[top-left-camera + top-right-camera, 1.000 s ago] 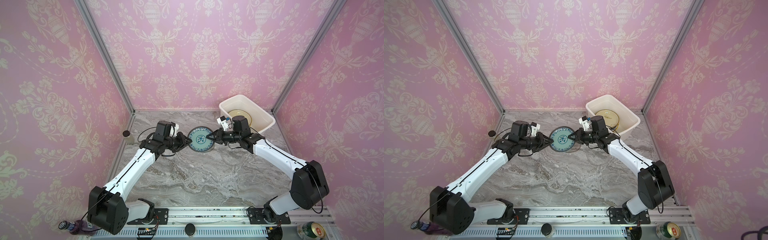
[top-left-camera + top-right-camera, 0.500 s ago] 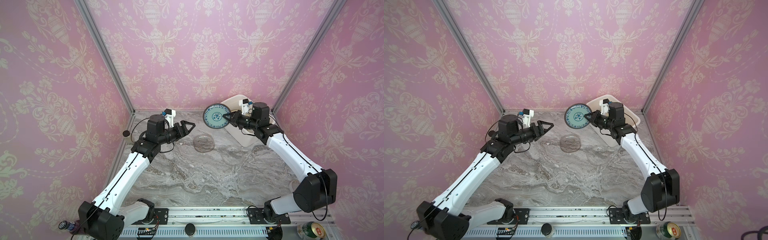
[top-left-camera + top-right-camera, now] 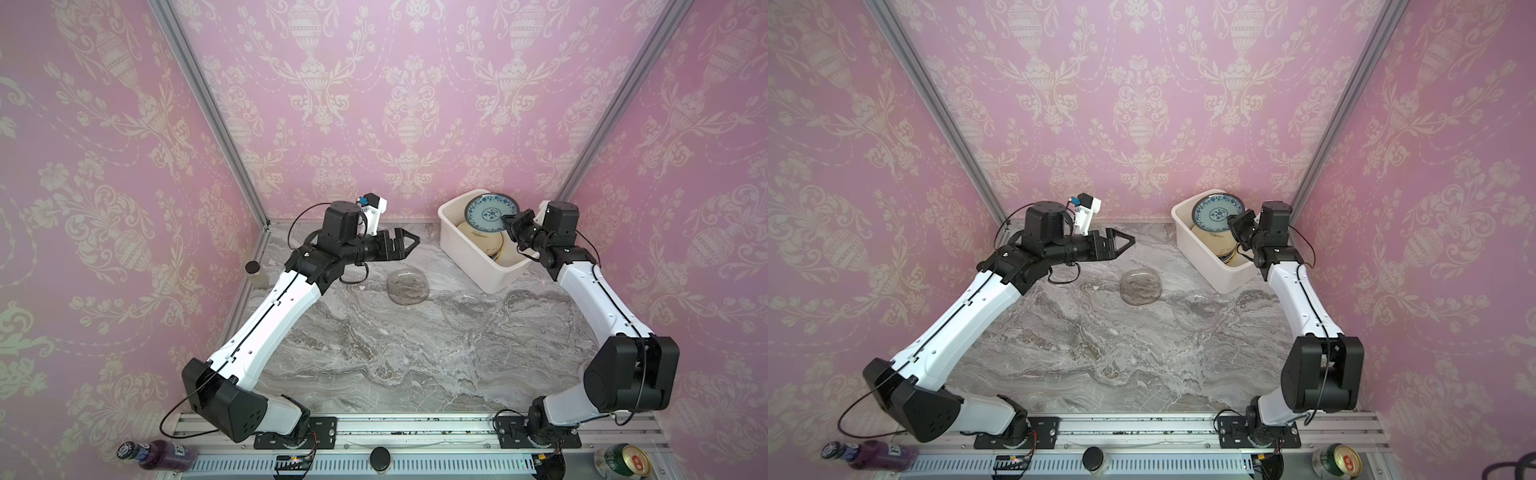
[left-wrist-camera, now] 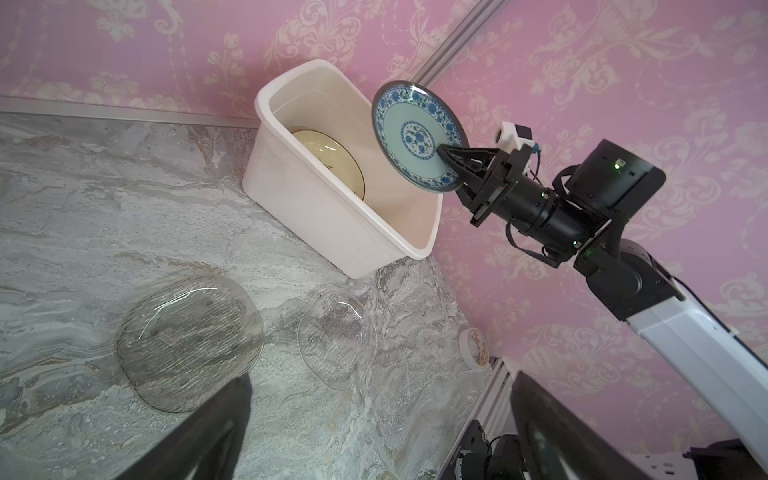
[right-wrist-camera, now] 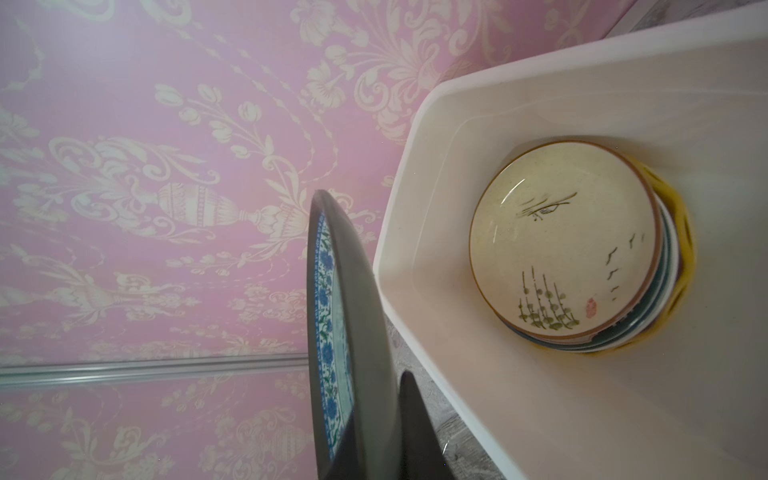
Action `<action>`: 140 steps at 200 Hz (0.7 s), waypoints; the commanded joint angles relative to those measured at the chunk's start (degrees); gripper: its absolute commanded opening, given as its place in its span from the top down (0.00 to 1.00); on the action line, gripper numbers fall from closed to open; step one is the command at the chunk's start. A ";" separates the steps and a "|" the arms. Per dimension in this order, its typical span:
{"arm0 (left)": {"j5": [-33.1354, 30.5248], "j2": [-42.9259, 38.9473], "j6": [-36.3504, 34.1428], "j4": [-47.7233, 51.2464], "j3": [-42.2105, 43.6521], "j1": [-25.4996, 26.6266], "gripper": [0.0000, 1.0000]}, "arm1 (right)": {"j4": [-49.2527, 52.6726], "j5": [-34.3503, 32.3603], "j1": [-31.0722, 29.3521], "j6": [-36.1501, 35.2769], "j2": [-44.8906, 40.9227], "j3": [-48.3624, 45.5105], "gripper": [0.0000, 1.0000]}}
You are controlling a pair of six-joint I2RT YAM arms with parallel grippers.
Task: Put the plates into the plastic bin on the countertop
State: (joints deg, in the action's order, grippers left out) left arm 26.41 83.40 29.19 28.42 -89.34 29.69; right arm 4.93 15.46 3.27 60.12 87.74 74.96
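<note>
Shows left fingers (image 3: 411,237) spread wide and empty above the marble surface (image 3: 374,353). Further right, smoky glass plate (image 3: 407,287) and clear glass plate (image 3: 465,309) flat on it, near white plastic bin (image 3: 465,253). Then right fingers (image 4: 446,150) clamped on rim of teal floral plate (image 3: 488,212), tilted above bin (stack inside, cream plate (image 5: 561,241) topmost).

Bright even light, soft shadows, warped edges

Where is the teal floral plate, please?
In both top views the teal floral plate is back right, held on edge by the right gripper over the plastic bin.
</note>
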 commanded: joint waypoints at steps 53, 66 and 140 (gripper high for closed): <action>-7.71 15.64 -10.03 13.42 -18.58 12.05 0.01 | 3.56 -13.92 -0.02 5.93 11.71 6.88 0.99; -7.11 17.62 -10.11 14.09 -20.64 13.27 0.01 | 2.82 -14.82 -0.06 7.19 13.93 8.01 0.99; -7.78 25.07 -10.73 19.03 -31.24 15.93 0.01 | 3.45 -17.28 -1.38 9.74 24.69 14.73 0.98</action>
State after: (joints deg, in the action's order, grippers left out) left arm 20.27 106.37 20.43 43.83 -115.98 45.25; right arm 8.93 0.16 2.83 68.25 110.28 86.17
